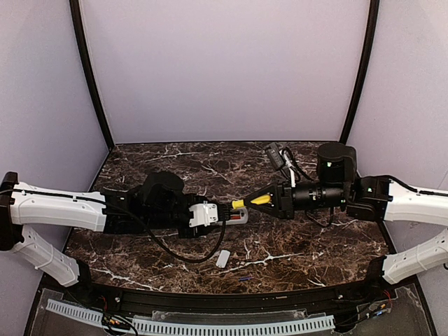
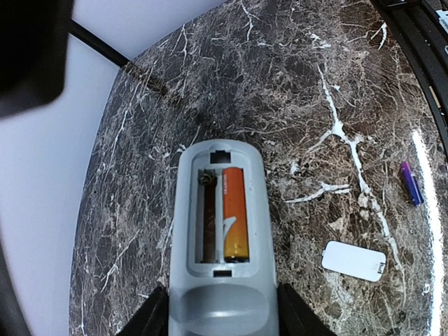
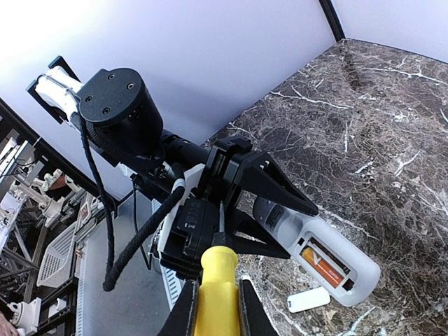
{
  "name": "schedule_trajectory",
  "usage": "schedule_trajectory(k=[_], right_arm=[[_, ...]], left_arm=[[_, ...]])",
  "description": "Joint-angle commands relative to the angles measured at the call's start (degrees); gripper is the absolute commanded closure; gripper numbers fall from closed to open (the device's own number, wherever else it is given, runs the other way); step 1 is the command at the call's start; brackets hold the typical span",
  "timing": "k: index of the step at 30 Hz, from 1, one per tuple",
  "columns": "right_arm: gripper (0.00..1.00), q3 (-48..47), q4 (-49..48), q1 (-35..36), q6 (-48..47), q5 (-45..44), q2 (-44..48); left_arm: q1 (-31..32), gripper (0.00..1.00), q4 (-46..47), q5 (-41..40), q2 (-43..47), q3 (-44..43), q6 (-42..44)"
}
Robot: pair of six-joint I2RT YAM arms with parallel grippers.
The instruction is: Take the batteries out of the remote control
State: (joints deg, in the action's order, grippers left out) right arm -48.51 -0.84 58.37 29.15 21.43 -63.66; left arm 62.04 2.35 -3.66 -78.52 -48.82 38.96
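My left gripper [image 1: 210, 213] is shut on the near end of the white remote control [image 1: 236, 216], held above the table with its open battery recess up. In the left wrist view the fingers [image 2: 150, 316] clamp the remote [image 2: 256, 210]; one orange battery [image 2: 236, 220] lies in the right slot and the left slot [image 2: 205, 225] is empty. My right gripper [image 1: 250, 202] is shut on the yellow-handled tool [image 1: 261, 199], whose tip points at my left gripper. The right wrist view shows the tool [image 3: 218, 276], the remote [image 3: 290, 224] and the battery [image 3: 323, 266].
The small white cover piece [image 1: 222, 258] lies on the marble table in front of the remote, and it also shows in the left wrist view [image 2: 353, 260]. A tiny purple-blue cylinder [image 2: 411, 183] lies near the front edge [image 1: 243, 278]. Cables loop under the left arm.
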Motion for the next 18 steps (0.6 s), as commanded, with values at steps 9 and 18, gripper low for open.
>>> schedule_trajectory(k=[9,18], right_arm=[[1.0,-0.88,-2.55,0.35,0.63,-0.05,1.59],[1.0,-1.29,0.43,0.4,0.43,-3.91,1.78]], left_arm=[[-0.05,1.0,0.9,0.14,1.21,-0.93,-0.15],[-0.05,1.0,1.26,0.97,2.09,-0.56,0.02]])
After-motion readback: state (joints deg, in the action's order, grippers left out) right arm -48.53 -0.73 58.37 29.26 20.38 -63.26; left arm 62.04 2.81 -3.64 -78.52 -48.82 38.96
